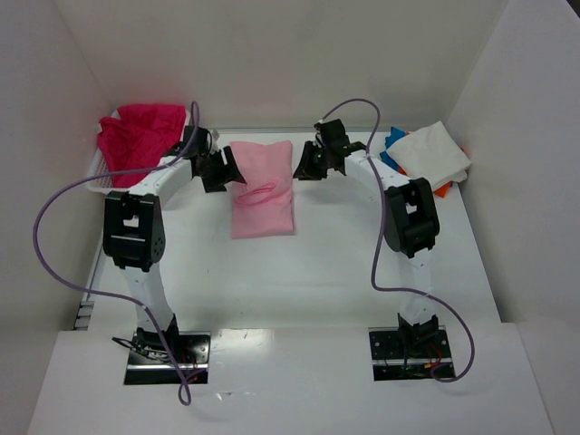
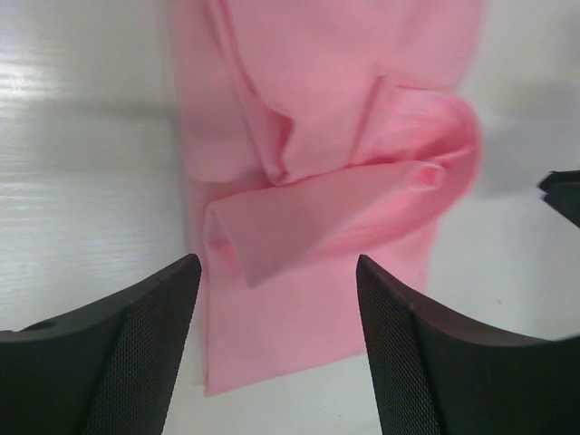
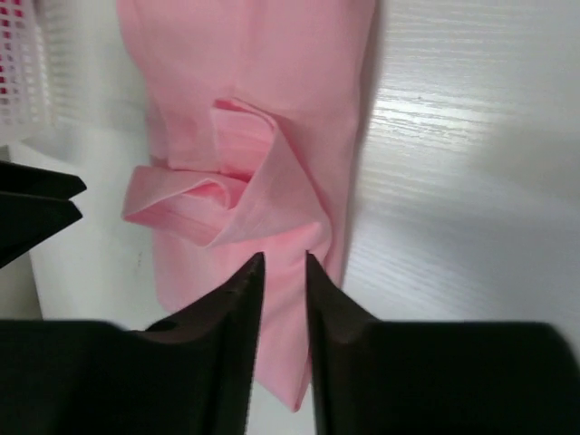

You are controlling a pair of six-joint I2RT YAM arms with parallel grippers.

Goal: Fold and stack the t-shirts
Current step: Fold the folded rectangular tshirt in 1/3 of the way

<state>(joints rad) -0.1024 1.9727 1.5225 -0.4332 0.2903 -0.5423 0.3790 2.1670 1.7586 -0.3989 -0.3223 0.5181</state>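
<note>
Light pink cotton t-shirt [image 1: 263, 188] lay folded lengthwise in the middle of the white table [image 1: 317, 272], a loose flap curled on top. The left gripper [image 2: 276, 263] hung over its left edge, jaws spread wide and holding nothing. The right gripper [image 3: 284, 258] sat at its right edge, jaws nearly together; whether they nipped cloth was unclear. Farther off, magenta-red shirts [image 1: 136, 136] filled a white plastic lattice basket [image 1: 101, 184] at the left, and a folded white shirt [image 1: 433, 154] lay at the right.

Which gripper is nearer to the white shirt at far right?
Right. The right gripper sits between the pink shirt and the white shirt; the left gripper is beyond the pink shirt, farther left.
</note>
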